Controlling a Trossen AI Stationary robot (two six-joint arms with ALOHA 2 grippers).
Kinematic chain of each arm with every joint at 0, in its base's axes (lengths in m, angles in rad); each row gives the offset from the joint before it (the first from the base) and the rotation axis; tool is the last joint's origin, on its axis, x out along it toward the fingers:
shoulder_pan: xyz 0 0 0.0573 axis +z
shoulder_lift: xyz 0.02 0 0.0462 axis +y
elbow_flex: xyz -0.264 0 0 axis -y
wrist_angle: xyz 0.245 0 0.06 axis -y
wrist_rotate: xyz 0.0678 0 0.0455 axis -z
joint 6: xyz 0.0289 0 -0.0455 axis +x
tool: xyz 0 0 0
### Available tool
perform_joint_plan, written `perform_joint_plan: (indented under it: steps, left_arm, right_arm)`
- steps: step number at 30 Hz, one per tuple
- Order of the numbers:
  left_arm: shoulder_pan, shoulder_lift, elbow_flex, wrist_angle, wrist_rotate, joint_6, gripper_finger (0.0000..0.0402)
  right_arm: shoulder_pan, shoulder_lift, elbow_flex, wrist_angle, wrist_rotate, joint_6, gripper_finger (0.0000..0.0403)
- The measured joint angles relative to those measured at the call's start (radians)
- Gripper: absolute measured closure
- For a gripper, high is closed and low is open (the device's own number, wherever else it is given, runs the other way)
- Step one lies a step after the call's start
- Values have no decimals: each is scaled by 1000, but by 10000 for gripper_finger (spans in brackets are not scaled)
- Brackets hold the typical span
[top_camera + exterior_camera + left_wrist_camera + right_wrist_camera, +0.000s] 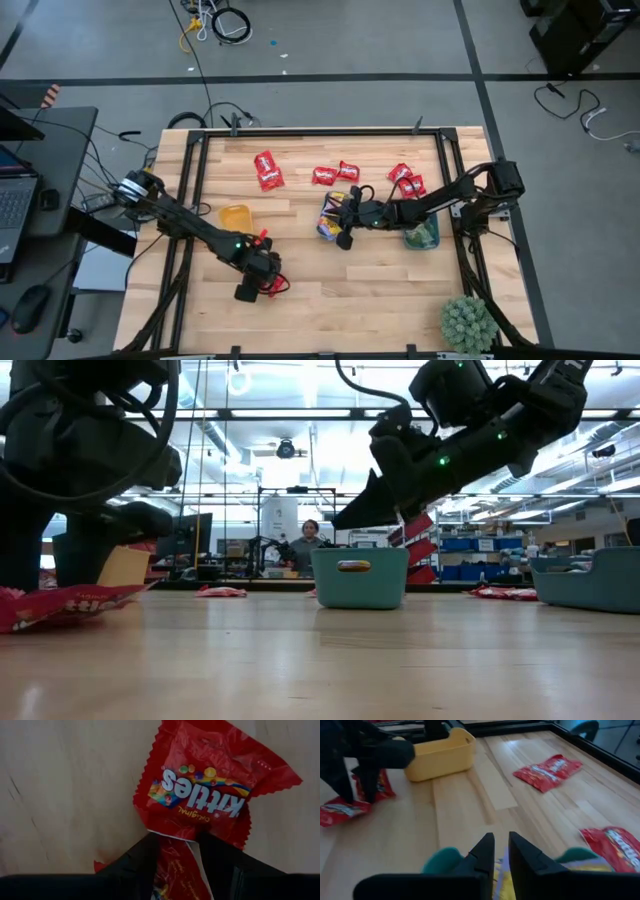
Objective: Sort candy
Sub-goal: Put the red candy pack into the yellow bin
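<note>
A: Risk first, left side. Left tool (262,277) is low over the bench (330,300), fingers (135,865) spread, with red packets under it. One red packet (205,795) lies just ahead of the tips; a second (172,870) sits in the gap between them. If it closes now it may pinch both, or catch only a crinkled edge that slides out on the lift.

B: And the yellow tray (235,216)?

A: Near that tool, apart from it. A two-packet grab would spoil the sort.

B: Right side?

A: Right tool (347,222) hovers above the teal tray (328,205), jaws narrow. Yellow packets (502,882) lie right beneath the tips. I can't tell whether it holds one. So narrow, coming down it could shove the packets aside or nudge the tray instead of gripping.

B: Loose candy?

A: Red packets (268,170) lie scattered on the bench beyond both tools, well apart from the left one, nearer the right.
</note>
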Motion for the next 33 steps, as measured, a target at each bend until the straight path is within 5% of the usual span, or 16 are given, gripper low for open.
perform_joint_plan:
  steps: [5, 11, 14, 24, 33]
  left_arm:
    - [0, 3, 13, -22, -29, 6, 266]
    - [1, 5, 74, -54, -41, 66, 382]
    - [1, 5, 106, -73, -41, 93, 395]
    - [10, 2, 197, -105, 24, 4, 395]
    - [59, 37, 196, -127, 43, -8, 321]
  right_arm:
    - [10, 0, 14, -2, 0, -11, 357]
    - [10, 0, 14, -2, 0, -27, 356]
    - [10, 0, 14, -4, 0, -28, 356]
    - [14, 0, 14, -9, 0, -28, 354]
    - [17, 0, 14, -9, 0, -28, 322]
